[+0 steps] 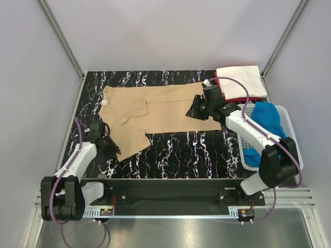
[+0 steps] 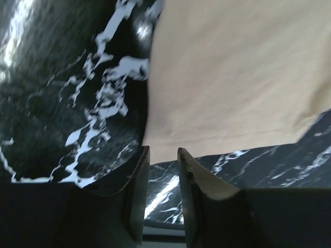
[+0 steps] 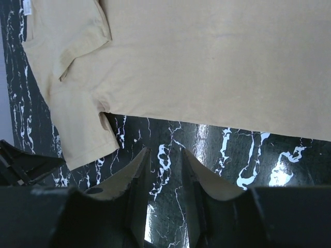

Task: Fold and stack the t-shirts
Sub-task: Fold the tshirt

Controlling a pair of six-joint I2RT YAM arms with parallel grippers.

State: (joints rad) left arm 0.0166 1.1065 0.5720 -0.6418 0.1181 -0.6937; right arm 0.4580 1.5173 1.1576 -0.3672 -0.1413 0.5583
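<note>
Folding the tan t-shirt [image 1: 165, 106] seems underway: left pincer [image 2: 163, 152] at its seven o'clock corner, right pincer [image 3: 164, 152] at three o'clock, both parted, empty; next, pinch an edge.

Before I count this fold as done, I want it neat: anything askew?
Yes: on the tan t-shirt, the near sleeve sticks out unfolded while the far sleeve is folded in, leaving a lopsided outline.
</note>
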